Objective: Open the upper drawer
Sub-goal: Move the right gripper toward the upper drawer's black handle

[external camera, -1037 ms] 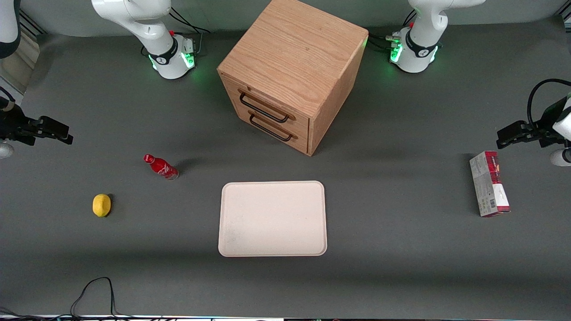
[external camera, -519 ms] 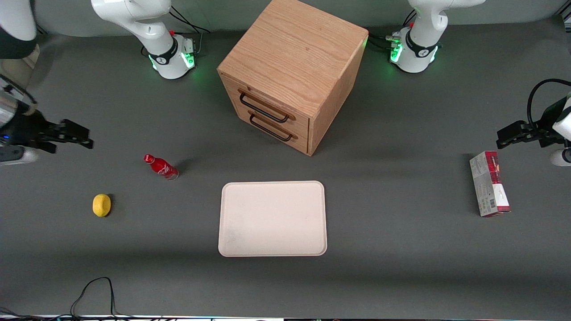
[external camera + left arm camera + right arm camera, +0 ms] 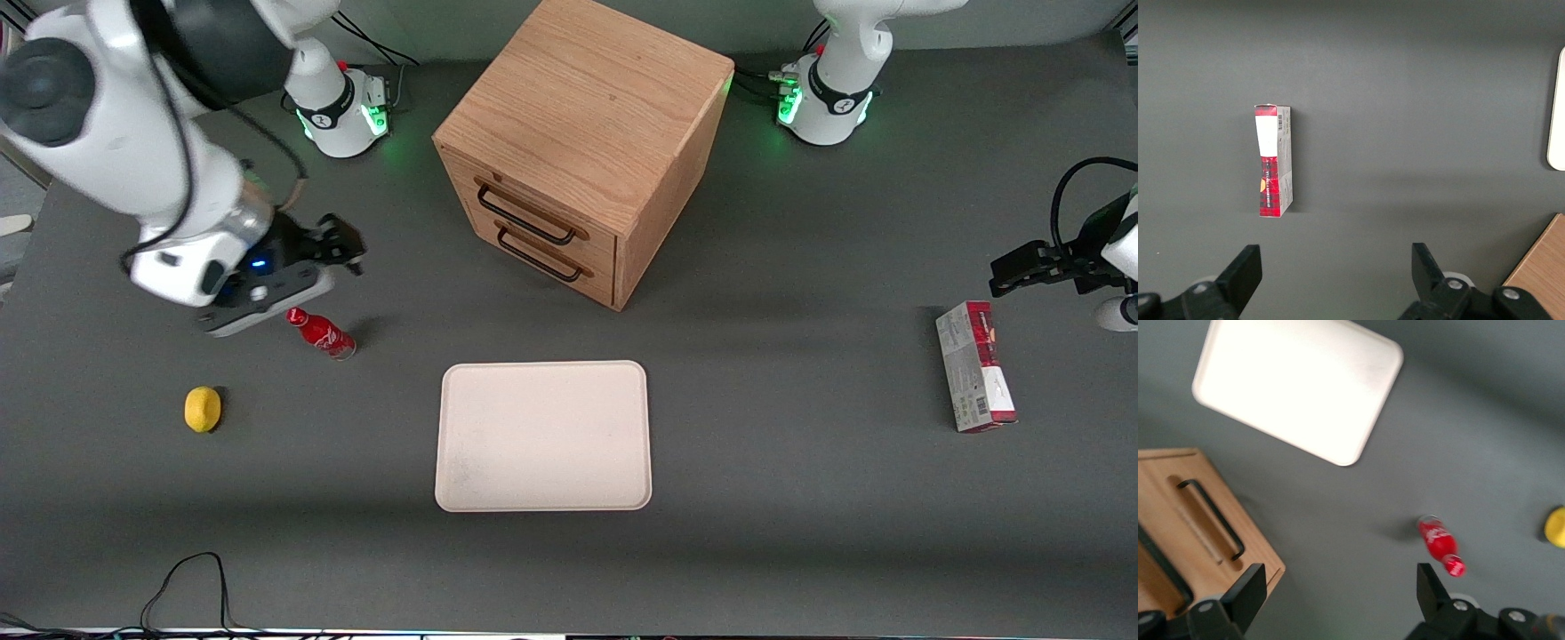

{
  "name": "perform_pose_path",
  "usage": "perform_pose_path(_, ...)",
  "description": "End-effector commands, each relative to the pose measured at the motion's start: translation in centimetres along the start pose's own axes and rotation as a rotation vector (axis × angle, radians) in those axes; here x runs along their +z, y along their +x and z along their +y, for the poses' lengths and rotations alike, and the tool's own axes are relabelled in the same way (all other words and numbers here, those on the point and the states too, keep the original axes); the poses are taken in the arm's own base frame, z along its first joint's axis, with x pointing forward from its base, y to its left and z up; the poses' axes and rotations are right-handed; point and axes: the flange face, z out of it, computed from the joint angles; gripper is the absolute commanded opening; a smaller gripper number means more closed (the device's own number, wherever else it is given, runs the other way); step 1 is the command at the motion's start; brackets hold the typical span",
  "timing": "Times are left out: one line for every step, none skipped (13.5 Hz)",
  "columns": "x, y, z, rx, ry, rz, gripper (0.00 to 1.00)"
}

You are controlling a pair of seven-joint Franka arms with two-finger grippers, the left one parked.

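Tabletop lemon (image 3: 203,409) beside hand (image 3: 342,244)

End effector (image 3: 342,249) above table, near bottle (image 3: 322,332)

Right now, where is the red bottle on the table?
In the front view the red bottle lies on the table toward the working arm's end, between the yellow lemon and the wooden cabinet, just below the open gripper.

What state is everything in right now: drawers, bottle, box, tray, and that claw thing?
upper drawer: closed
lower drawer: closed
bottle: upright, cap on
box: lying flat
tray: empty
lemon: whole
tool: open, holding nothing, hanging above the table near the bottle
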Motion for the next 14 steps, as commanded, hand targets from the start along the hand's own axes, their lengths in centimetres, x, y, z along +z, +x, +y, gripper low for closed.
perform_pose_path(0.9,0.9,-6.0,-0.106,0.004,-0.011,1.00)
perform_pose_path(1.5,1.0,-8.0,-0.140,-0.001,-0.018,1.00)
perform_pose_path(2.0,1.2,-10.1,-0.173,-0.004,-0.012,1.00)
perform_pose_path(2.5,1.2,-12.1,-0.205,-0.008,-0.011,1.00)
perform_pose_path(3.0,0.9,-14.0,-0.243,-0.012,-0.017,1.00)
perform_pose_path(3.3,0.6,-15.6,-0.305,-0.016,-0.021,1.00)
perform_pose_path(3.7,0.5,-16.5,-0.377,-0.017,-0.030,1.00)
perform_pose_path(4.1,0.4,-16.5,-0.440,-0.014,-0.035,1.00)
perform_pose_path(4.1,0.2,-16.4,-0.476,-0.011,-0.034,1.00)
perform_pose_path(4.2,0.0,-16.5,-0.483,-0.012,-0.037,1.00)
perform_pose_path(4.1,-0.3,-17.4,-0.499,-0.013,-0.036,1.00)
perform_pose_path(4.3,-0.4,-17.6,-0.524,-0.005,-0.041,1.00)
perform_pose_path(4.3,-0.6,-17.7,-0.566,0.003,-0.041,1.00)
perform_pose_path(4.2,-0.9,-17.9,-0.578,0.030,-0.042,1.00)
